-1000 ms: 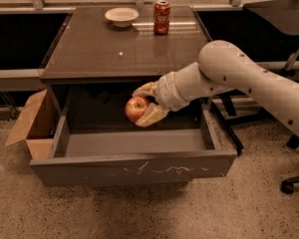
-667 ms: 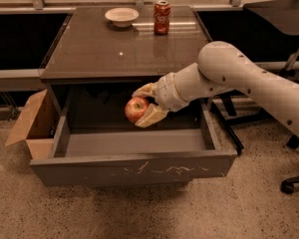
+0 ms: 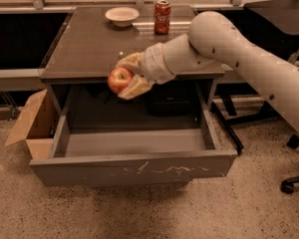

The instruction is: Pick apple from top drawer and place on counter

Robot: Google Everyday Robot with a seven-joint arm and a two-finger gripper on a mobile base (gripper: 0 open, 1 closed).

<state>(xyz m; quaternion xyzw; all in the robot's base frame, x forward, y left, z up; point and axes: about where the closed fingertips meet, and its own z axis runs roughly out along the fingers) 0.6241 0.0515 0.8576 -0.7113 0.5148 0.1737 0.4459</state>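
My gripper (image 3: 125, 76) is shut on the red apple (image 3: 119, 79) with yellowish patches, one finger above it and one below. It holds the apple in the air at the counter's front edge, above the back of the open top drawer (image 3: 134, 167). The drawer is pulled far out and its grey front panel shows pale scratches. The grey-brown glossy counter (image 3: 94, 44) lies just behind and above the apple. My white arm reaches in from the right.
A white bowl (image 3: 122, 16) and a red soda can (image 3: 162, 17) stand at the counter's back. A brown cardboard box (image 3: 32, 124) sits on the floor left of the drawer. An office chair base (image 3: 291, 180) stands at the right.
My gripper has lifted the apple up out of the drawer to the level of the counter's front edge and moved it a little to the left.
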